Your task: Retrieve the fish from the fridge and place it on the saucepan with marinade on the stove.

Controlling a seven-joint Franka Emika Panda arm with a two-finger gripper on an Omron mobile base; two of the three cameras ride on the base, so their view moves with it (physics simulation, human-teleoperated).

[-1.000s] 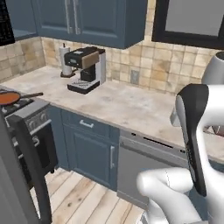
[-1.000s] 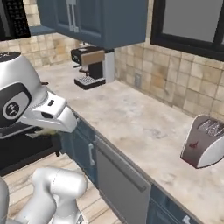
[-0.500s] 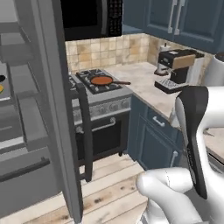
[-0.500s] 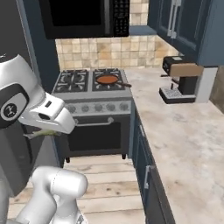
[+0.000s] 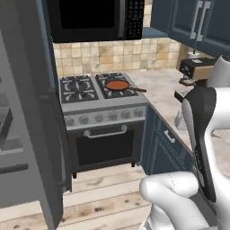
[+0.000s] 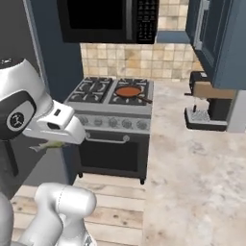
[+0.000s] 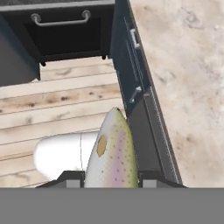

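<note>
My gripper (image 7: 110, 180) is clamping the fish (image 7: 112, 155) between its tips — snug. My arm is folding low, hand pointing downward.

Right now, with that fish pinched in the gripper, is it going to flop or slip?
The fish probably stays stiff: it juts straight past the gripper without sagging. Its smooth, glossy speckled skin looks slippery, so it might slide. Slim and small, likely light.

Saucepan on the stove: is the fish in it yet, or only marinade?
Only marinade. The saucepan shows a bare orange-red disc; the fish sits between the gripper fingers, above the floor.
</note>
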